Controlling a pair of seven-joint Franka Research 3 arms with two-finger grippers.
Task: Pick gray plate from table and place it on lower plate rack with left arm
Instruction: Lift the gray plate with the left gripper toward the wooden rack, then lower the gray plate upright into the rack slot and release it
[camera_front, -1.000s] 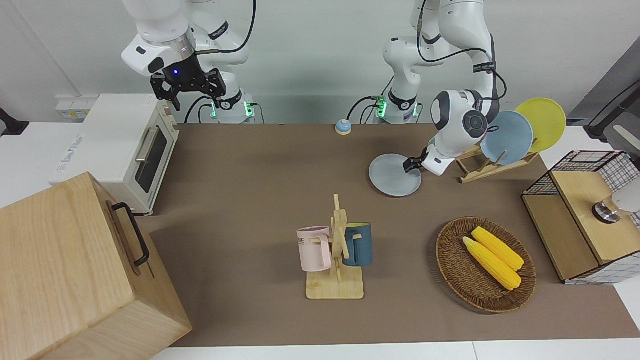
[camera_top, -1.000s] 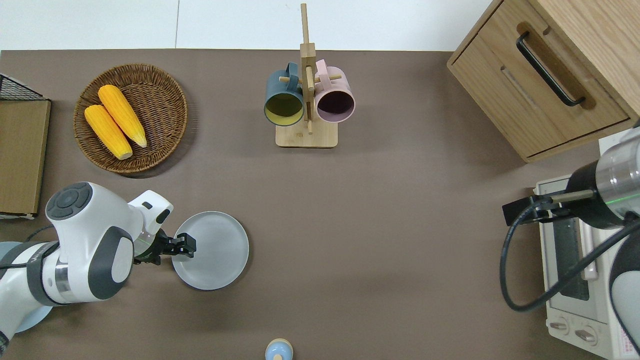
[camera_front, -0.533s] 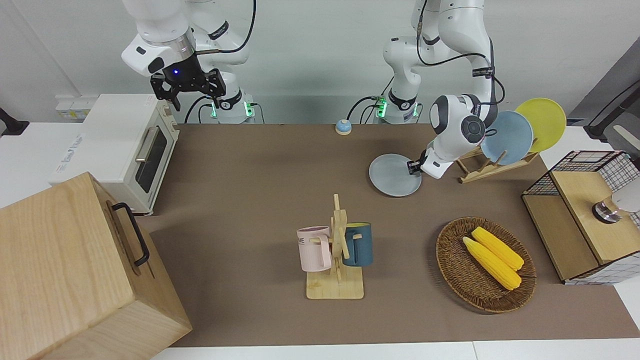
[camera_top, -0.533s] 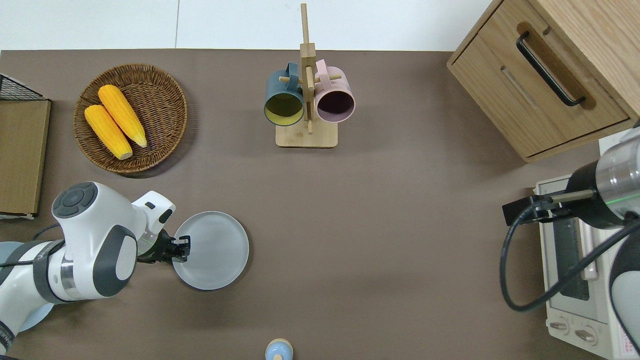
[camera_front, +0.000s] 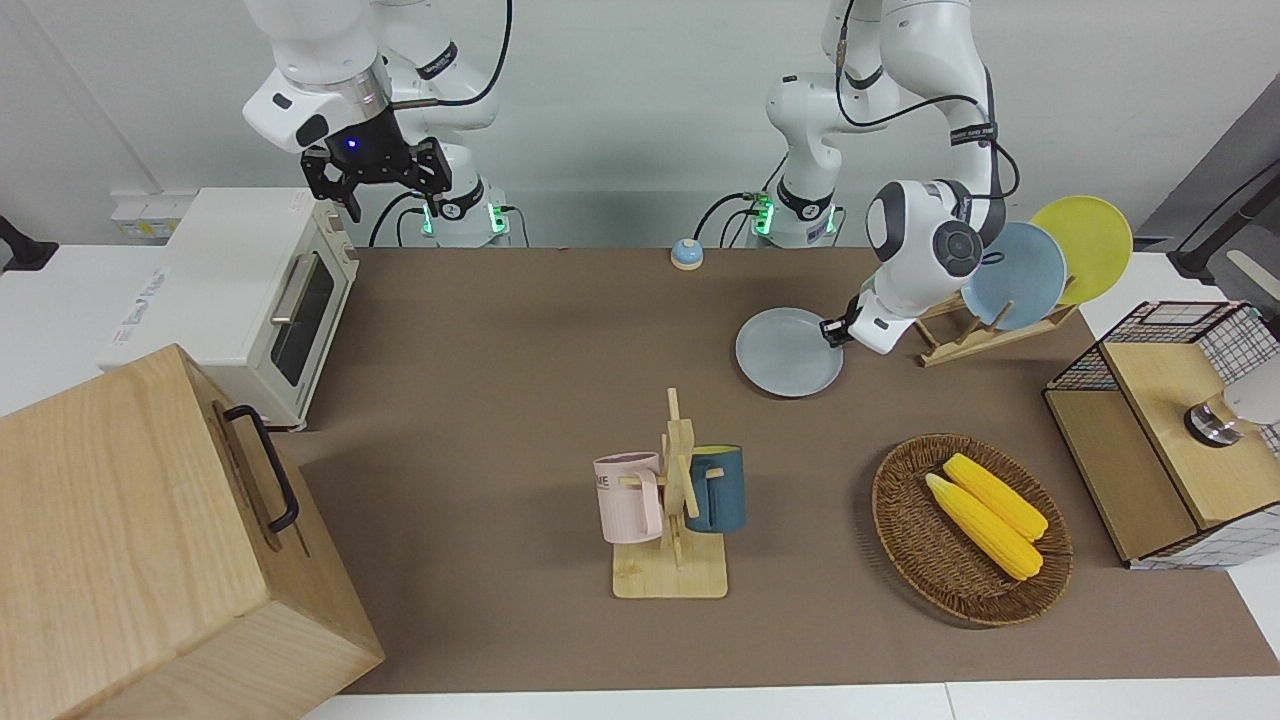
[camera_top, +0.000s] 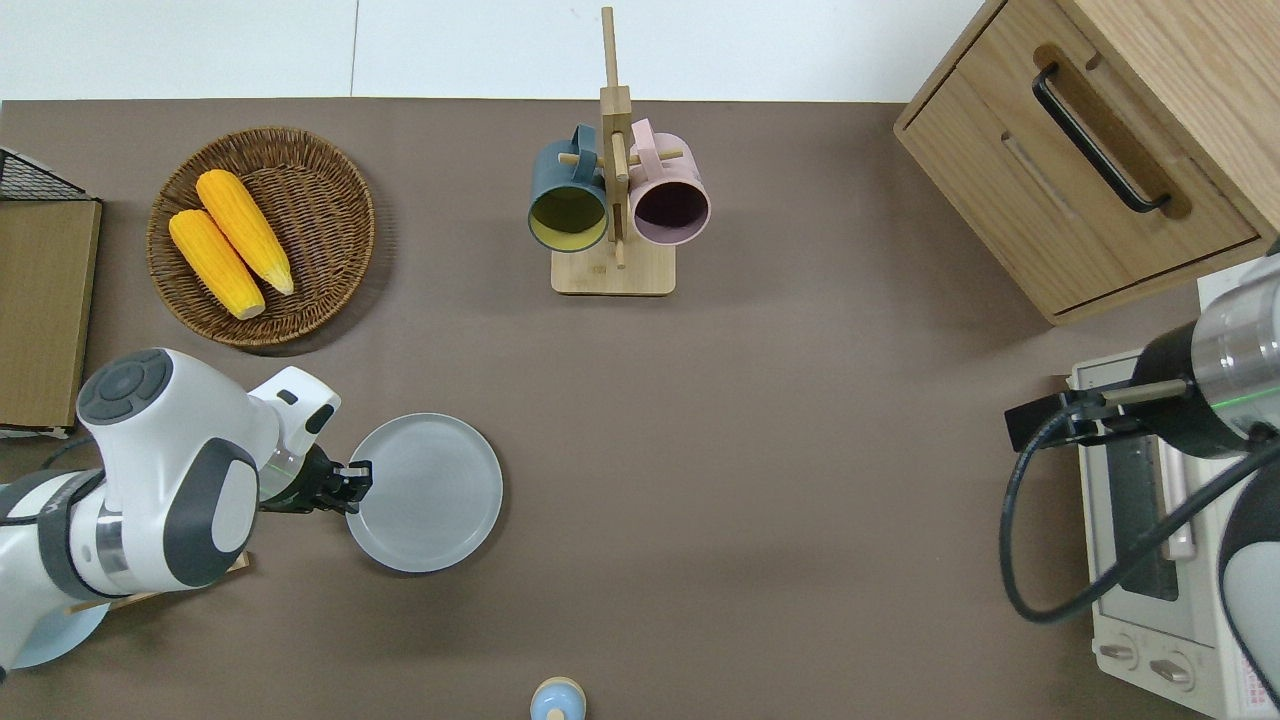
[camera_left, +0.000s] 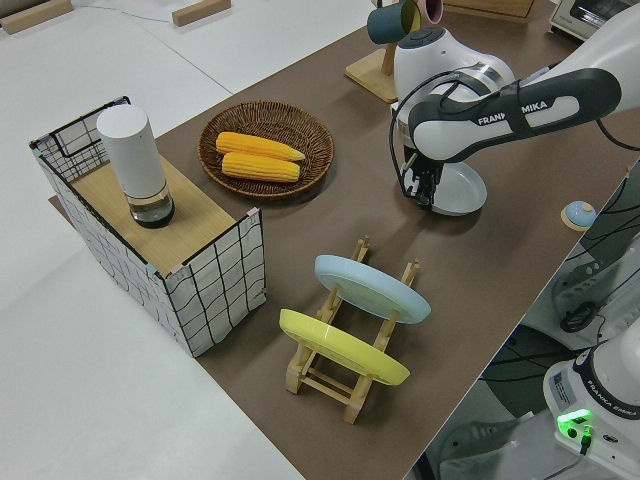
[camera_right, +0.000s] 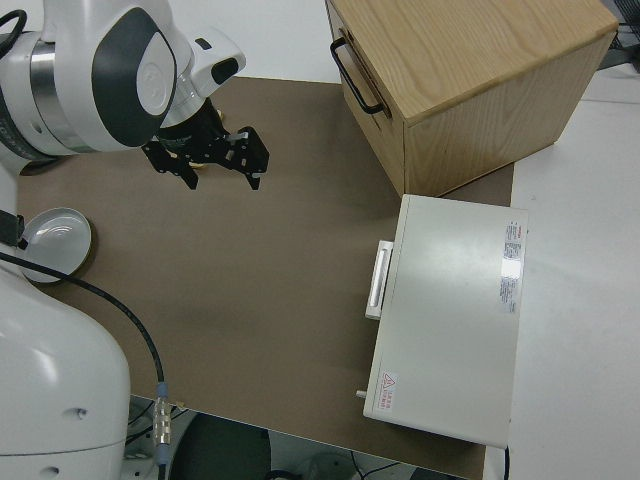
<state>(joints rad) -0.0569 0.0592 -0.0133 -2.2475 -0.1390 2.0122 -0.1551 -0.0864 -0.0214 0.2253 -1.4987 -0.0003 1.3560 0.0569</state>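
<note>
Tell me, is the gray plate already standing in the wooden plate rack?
No, the gray plate is still out over the table, with the left claw at its rim, apart from the plate rack.

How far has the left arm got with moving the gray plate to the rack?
Done: the left gripper has reached the gray plate and sits at its rim. In hand: the grasp; the plate looks barely off the table, if at all. Left: carrying it to the rack, which holds a blue plate and a yellow plate. The right arm is parked.
</note>
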